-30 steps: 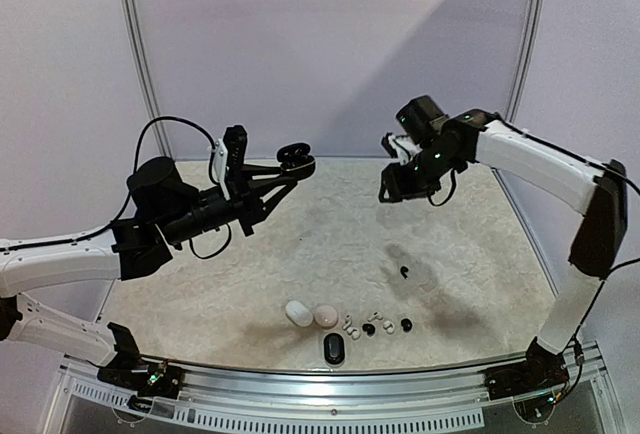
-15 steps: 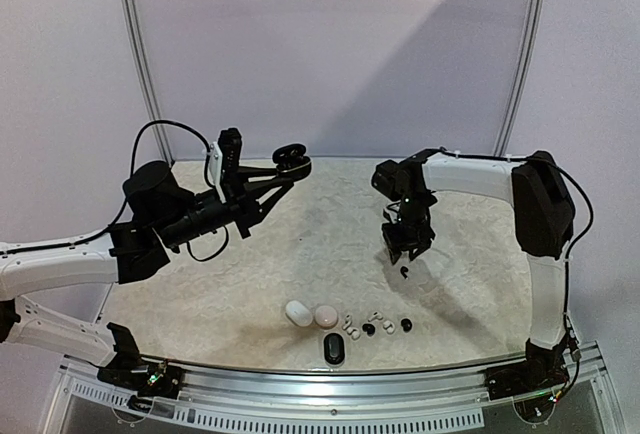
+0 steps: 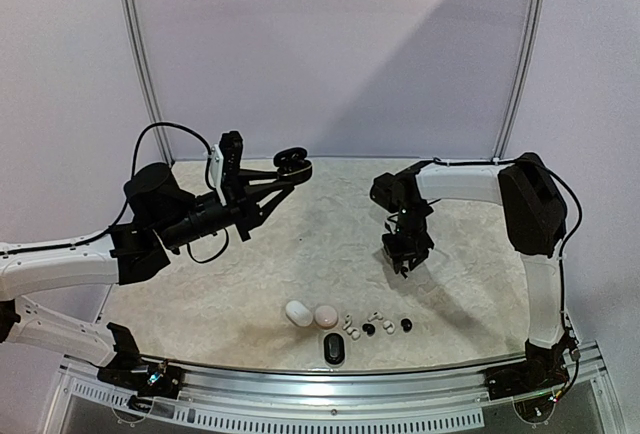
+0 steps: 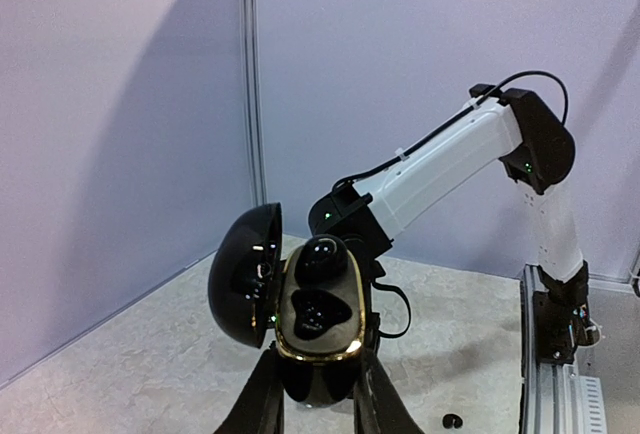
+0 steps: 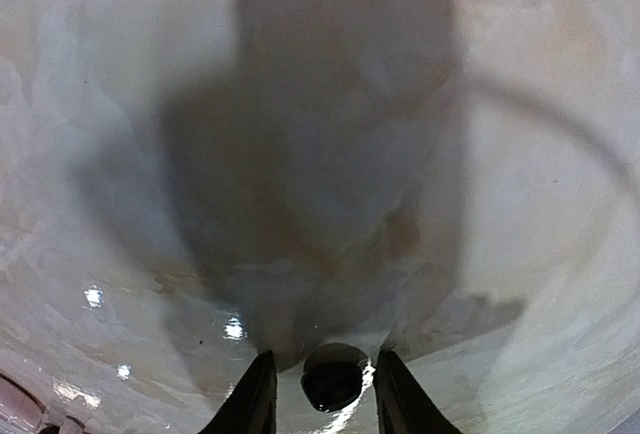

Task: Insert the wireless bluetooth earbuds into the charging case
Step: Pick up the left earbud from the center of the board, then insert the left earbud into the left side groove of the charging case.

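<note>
Left pincer (image 4: 318, 382) is clamped tight on the base of the open case (image 4: 318, 339), holding it upright in the air at 11 o'clock from the table's middle in the top view. Right pincer (image 5: 325, 394) points straight down at 3 o'clock with its tips at the table (image 3: 250, 284). Its jaws are partly apart and bracket a black bud (image 5: 332, 379) lying on the surface. A thin sliver of gap shows on either side of the bud, so it is not gripped. From above, this bud still shows between the pincer's tips.

The right arm (image 3: 470, 182) bends over from the 3 o'clock edge, and the left arm (image 3: 60, 264) reaches in from 8 o'clock.

The open case is glossy black with a gold rim, and its lid (image 4: 245, 274) is swung out to 9 o'clock in the left wrist view. A seated bud (image 4: 322, 254) fills the well at 12 o'clock. The well at 6 o'clock looks bare.

At 6 o'clock on the table, a white case (image 3: 298, 313) and a pink case (image 3: 326, 315) lie touching. A shut black case (image 3: 334, 348) lies just nearer the front edge. The loose buds (image 3: 368, 329), white and black mixed, sit in a short row at 5 o'clock beside the pink case.
</note>
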Robot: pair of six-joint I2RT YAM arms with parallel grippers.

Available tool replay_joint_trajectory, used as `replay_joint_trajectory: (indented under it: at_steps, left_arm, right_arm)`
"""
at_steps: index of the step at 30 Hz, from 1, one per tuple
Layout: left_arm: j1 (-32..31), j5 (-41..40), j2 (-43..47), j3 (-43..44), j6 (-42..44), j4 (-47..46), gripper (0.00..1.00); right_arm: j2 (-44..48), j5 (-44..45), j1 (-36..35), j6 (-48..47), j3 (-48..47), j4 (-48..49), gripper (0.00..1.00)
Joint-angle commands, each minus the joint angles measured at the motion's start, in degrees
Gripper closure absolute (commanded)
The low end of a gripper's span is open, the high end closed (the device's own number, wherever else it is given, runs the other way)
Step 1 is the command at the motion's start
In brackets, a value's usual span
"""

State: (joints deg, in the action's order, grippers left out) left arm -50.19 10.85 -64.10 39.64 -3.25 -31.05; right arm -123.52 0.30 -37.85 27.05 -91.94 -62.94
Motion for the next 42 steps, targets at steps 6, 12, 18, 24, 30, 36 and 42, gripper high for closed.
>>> replay_joint_trajectory:
  at_steps: [6, 12, 18, 24, 30, 36, 42]
  left_arm:
    - [0.1, 0.6, 0.5, -0.2, -0.4, -1.4, 1.0]
    - [0.1, 0.5, 0.5, -0.2, -0.3, -1.4, 1.0]
    - [0.1, 0.2, 0.6, 0.0, 0.1, -1.7, 1.0]
    - [0.0, -2.5, 0.5, 0.1, 3.7, -5.0, 1.0]
    - [-1.3, -7.6, -0.9, 0.7, 13.3, -8.7, 1.0]
    - [-3.3, -10.2, -2.2, 2.6, 17.8, -10.0, 1.0]
    - [-4.6, -10.7, -3.1, 3.8, 18.5, -10.8, 1.0]
  right_arm:
    - [-1.3, 1.2, 1.2, 0.5, 2.9, 2.3, 0.75]
    - [-0.6, 0.9, 1.2, 0.1, 3.3, 2.0, 0.87]
    - [2.5, 0.3, 1.3, -1.9, -0.5, 0.5, 0.94]
    - [16.4, -8.2, 1.2, -6.9, -5.8, 12.3, 1.0]
    - [33.7, -15.2, -3.4, -8.4, 1.8, 45.1, 1.0]
    - [36.7, -23.0, -10.7, -12.3, 2.4, 65.2, 1.0]
    - [33.5, -30.8, -16.1, -17.9, 0.9, 70.8, 1.0]
